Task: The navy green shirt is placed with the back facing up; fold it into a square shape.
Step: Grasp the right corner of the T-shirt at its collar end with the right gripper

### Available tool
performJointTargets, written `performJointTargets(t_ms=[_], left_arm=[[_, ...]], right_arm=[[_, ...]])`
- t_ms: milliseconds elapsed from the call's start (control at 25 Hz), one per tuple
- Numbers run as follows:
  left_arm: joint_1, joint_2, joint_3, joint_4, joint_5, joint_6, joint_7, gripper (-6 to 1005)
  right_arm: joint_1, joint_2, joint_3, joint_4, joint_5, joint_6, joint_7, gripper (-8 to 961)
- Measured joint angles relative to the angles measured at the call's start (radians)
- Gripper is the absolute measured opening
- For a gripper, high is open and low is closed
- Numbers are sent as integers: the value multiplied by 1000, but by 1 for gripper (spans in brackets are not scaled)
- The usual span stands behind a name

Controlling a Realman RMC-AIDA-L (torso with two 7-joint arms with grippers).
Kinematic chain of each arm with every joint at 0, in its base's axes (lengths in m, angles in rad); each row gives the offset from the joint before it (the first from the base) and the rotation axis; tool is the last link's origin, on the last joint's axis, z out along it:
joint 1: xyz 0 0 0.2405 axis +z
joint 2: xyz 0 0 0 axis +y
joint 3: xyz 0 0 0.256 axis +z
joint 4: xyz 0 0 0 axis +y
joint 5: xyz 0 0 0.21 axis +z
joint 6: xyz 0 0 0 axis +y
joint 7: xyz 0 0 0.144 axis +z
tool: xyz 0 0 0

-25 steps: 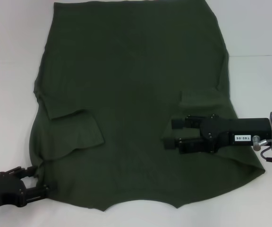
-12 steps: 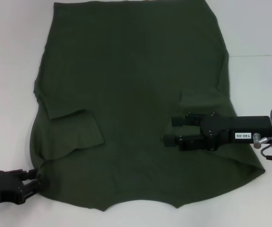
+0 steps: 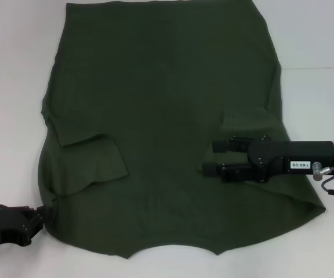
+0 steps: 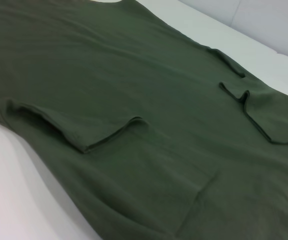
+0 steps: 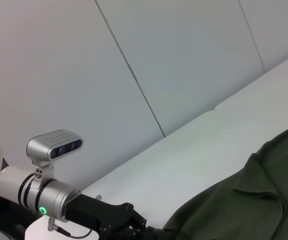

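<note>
Head view showed the navy green shirt [image 3: 161, 127] spread plain side up on the white desk [image 3: 318, 40]; the left claw [image 3: 39, 215], a second earlier spread beside the near left corner, had pinched that edge; the right claw [image 3: 210, 157] hovered spread over the folded-in right sleeve [image 3: 245, 120]; a fold looked imminent.

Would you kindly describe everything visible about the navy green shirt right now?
The navy green shirt is dark olive, plain, soft-looking knit, spread flat on the white table. Both short sleeves are folded inward onto the body, and the curved neckline lies at the edge nearest the robot. The left pincer meets its near left corner; the right pincer, fingers apart, lies over the cloth beside the right sleeve.
</note>
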State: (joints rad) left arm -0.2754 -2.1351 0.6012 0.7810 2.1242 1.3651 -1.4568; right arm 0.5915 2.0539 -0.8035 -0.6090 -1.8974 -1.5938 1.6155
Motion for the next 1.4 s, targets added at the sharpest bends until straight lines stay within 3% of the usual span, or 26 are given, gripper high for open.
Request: performJointTargets(t_ms=[360,400,680,880,960,1000,1080,1120,1280,1400], left_arm=[[-10,6,-24,1,-11,80,-22,41],[-13,7,-57,1,-18,135,-28,41],[-13,4,-120,-12,-24,165,-30,41],[-17,-1,-146,-26,-26,161,-30,41],[-18,-3,-150,-32,-26,159,-30,41],[-18,-3,-150,-34,-27,159,-30,41],[-19,-4,-151,-34,-28,158,-30,40],[-19,-5,-151,-34,-30,158,-30,40],[-21,-8,-151,-34,-33,158,-30,40],[-23,-10,-150,-34,-33,158,-30,40]], right_arm=[[2,0,4,0,0,4,8,909],[3,0,6,0,0,5,12,909],[-15,-12,32,0,-8,19,88,908],[-46,-45,38,0,-44,28,207,908],[-74,-72,42,0,-68,51,290,907],[-74,-72,42,0,-68,51,290,907],[-106,-101,56,-1,-88,66,356,907],[-106,-101,56,-1,-88,66,356,907],[-147,-135,84,-19,-116,68,426,906],[-171,-144,113,-54,-153,67,462,906]])
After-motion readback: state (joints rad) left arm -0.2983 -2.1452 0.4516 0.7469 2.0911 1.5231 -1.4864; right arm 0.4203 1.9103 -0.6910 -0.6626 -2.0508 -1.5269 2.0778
